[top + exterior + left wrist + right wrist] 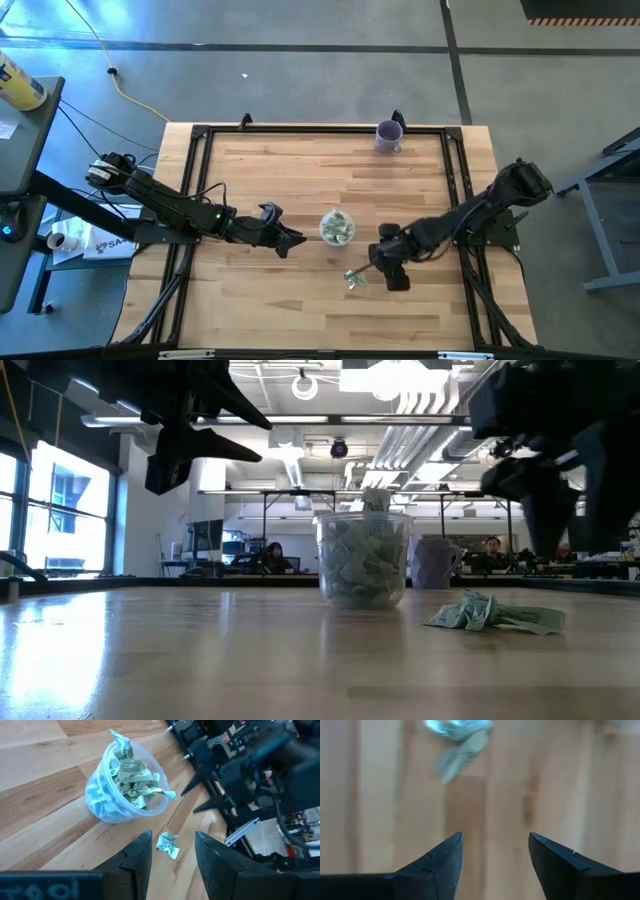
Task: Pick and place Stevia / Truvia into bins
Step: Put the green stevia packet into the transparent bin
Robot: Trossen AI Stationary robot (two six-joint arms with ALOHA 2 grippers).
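A small clear plastic cup (337, 227) stands upright near the table's middle, filled with pale green and white sachets (131, 774), one poking above the rim (375, 500). One crumpled sachet lies loose on the wood, toward the near edge from the cup, also seen in the low view (495, 615). My left gripper (287, 240) hovers open just left of the cup, above the table; in its wrist view (173, 837) the cup and a loose sachet (168, 844) lie ahead. My right gripper (383, 262) is open (495, 837), raised beside the loose sachet (457, 750) and touching nothing.
A purple cup (389, 135) stands at the far edge, also visible behind the clear cup (432, 565). A black frame (200, 130) runs around the wooden tabletop. Bare wood lies toward the near edge and the far left. People sit at desks in the room beyond.
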